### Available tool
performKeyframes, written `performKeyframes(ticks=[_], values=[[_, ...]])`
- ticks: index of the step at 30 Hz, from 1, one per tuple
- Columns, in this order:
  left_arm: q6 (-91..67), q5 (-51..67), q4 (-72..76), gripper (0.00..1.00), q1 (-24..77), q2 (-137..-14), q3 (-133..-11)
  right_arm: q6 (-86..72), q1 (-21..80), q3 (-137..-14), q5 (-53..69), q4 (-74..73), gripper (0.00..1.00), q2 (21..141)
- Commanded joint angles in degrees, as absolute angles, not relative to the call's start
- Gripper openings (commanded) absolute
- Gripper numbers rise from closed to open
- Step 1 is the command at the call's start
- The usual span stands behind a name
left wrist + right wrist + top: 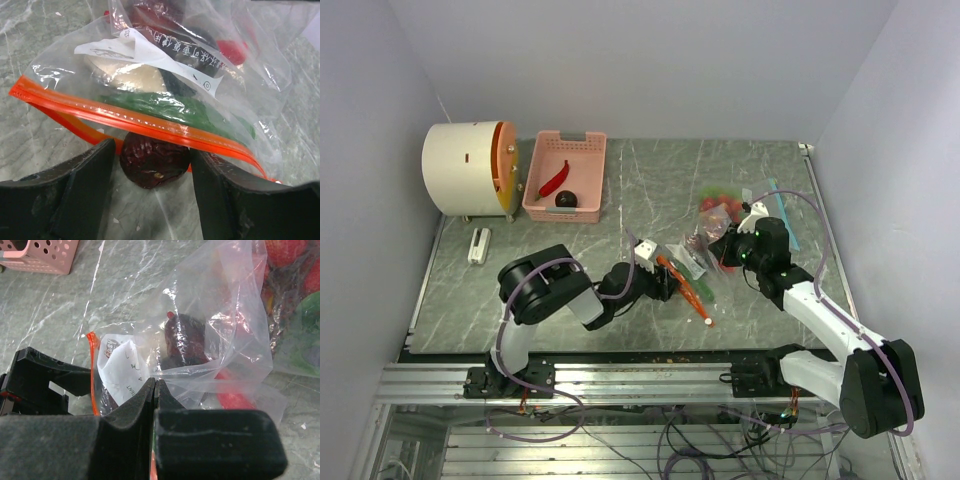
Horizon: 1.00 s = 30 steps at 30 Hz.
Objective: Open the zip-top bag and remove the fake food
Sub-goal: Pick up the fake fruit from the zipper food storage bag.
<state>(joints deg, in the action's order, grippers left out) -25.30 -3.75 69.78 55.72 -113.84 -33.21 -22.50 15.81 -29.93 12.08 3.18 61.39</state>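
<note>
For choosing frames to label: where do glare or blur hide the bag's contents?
Left wrist: glare streaks on the bag, but the dark piece under its zip is sharp. Right wrist: crumpled film is hazy, fingers block the lower frame. Top external: even light, soft shadows.

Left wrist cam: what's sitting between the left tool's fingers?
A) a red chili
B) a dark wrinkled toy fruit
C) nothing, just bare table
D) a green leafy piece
B: the left wrist view shows a dark wrinkled toy fruit on the table between the spread fingers of the left tool. It lies right at the orange zip strip of the zip-top bag.
</note>
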Motion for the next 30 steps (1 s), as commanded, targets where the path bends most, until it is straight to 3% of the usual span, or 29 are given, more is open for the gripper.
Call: performKeyframes(ticks=[1, 4, 9, 14, 22, 30], values=[[-24.7, -1.6, 68.4, 0.67, 56.2, -114.9, -34.6, -22.4, 15.7, -30.0, 11.9, 4.2, 0.0, 61.5], [-25.0, -0.2, 69.2, 0.54, 56.2, -115.5, -34.4, -22.6, 15.7, -30.0, 12.3, 4.7, 0.0, 62.0], [-26.2, 0.2, 73.7, 0.45, 56.2, -113.2, -30.7, -22.6, 15.8, -30.1, 12.1, 5.2, 0.0, 62.2], [-24.9, -1.1, 65.9, 0.46, 56.1, -104.2, -27.6, -22.0, 15.8, -31.0, 10.9, 4.8, 0.0, 62.8], [-21.3, -5.4, 39.5, 0.49, 55.3, -83.4, -27.4, -21.6, 15.7, -32.4, 10.7, 5.4, 0.0, 64.7], [-20.1, -6.8, 22.1, 0.48, 40.5, -71.0, -32.8, -22.3, 15.6, -31.6, 11.9, 7.0, 0.0, 65.5]])
